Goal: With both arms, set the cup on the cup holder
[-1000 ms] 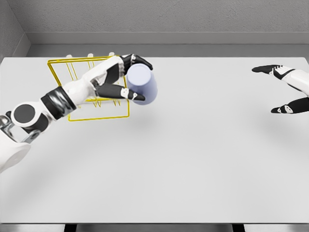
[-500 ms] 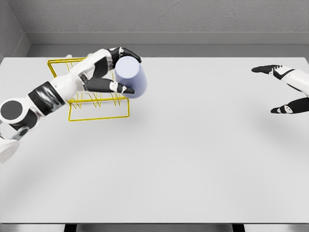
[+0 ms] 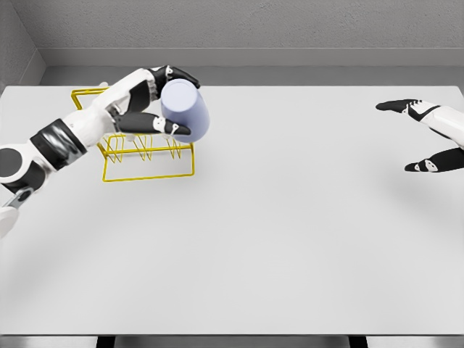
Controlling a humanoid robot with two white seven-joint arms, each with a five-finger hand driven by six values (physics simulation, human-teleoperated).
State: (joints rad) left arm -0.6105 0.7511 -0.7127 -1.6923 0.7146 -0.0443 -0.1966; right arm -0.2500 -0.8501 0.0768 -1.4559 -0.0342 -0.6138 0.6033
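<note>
The yellow wire holder (image 3: 148, 156) stands on the white desk (image 3: 290, 232). The left hand (image 3: 148, 101) is above the holder, its fingers (image 3: 165, 127) wrapped around the lavender cup (image 3: 186, 110), which is held tilted over the holder's right end. Far right of the holder, the right hand (image 3: 428, 134) hovers with fingers spread, holding nothing.

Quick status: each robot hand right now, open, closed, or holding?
Left robot hand: closed on the lavender cup, above the yellow wire cup holder.
Right robot hand: open, holding nothing, at the right edge.
</note>
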